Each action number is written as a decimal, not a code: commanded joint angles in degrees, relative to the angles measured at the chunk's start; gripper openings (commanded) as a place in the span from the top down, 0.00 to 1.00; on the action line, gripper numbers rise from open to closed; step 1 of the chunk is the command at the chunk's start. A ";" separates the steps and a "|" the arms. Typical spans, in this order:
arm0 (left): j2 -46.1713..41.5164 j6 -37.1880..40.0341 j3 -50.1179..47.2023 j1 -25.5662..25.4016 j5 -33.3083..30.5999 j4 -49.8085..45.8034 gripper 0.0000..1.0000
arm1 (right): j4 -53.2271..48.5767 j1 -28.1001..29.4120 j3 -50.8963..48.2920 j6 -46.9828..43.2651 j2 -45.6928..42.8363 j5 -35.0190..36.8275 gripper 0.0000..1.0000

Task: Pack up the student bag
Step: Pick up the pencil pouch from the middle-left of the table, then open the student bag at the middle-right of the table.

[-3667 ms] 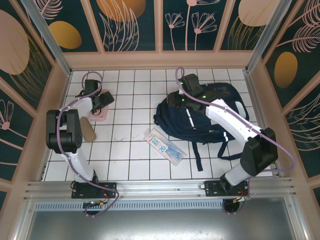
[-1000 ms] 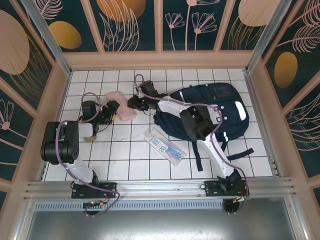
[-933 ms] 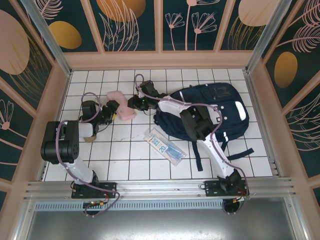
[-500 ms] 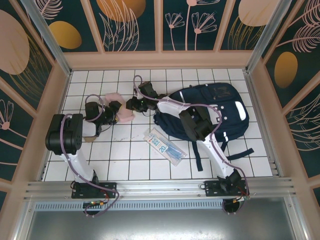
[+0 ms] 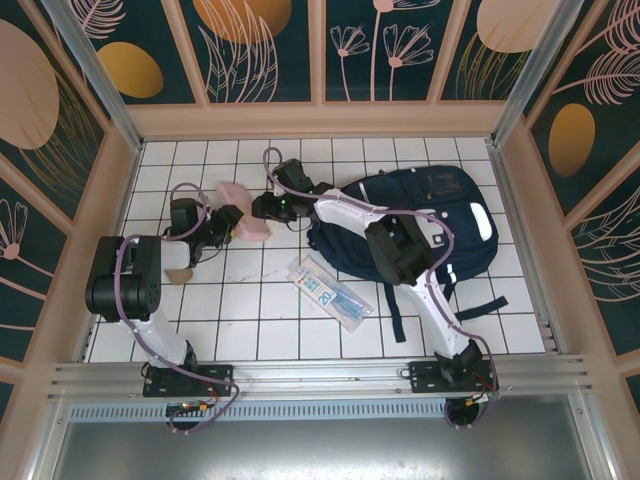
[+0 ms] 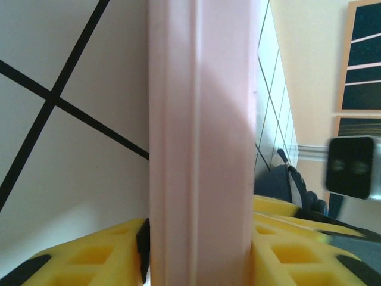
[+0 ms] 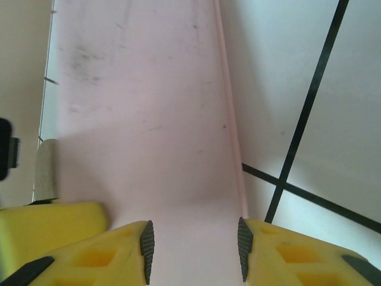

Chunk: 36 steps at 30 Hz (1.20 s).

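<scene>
Left fingers (image 6: 89, 262) pinch pink case (image 6: 199, 119) — bag (image 5: 455, 195) nearby.

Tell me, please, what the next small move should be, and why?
Probably the right gripper should ease off and draw back toward the student bag. The left gripper is clamped on the pink case, both grippers crowd that one case, and the bag lies just beside the right one.
</scene>
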 commanded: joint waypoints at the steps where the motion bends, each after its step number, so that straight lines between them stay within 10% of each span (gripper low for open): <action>1: -3.12 1.82 0.61 -0.30 0.66 -0.80 0.65 | -5.14 -0.04 -1.34 -4.55 -8.12 6.23 0.55; 21: -11.90 0.33 0.52 -0.30 4.01 -2.79 0.68 | -28.75 -3.30 -23.22 -18.09 -31.64 40.08 0.54; 36: -17.26 1.06 0.18 -0.37 5.00 -6.47 0.69 | -29.37 -3.55 -26.53 -17.88 -37.98 44.83 0.54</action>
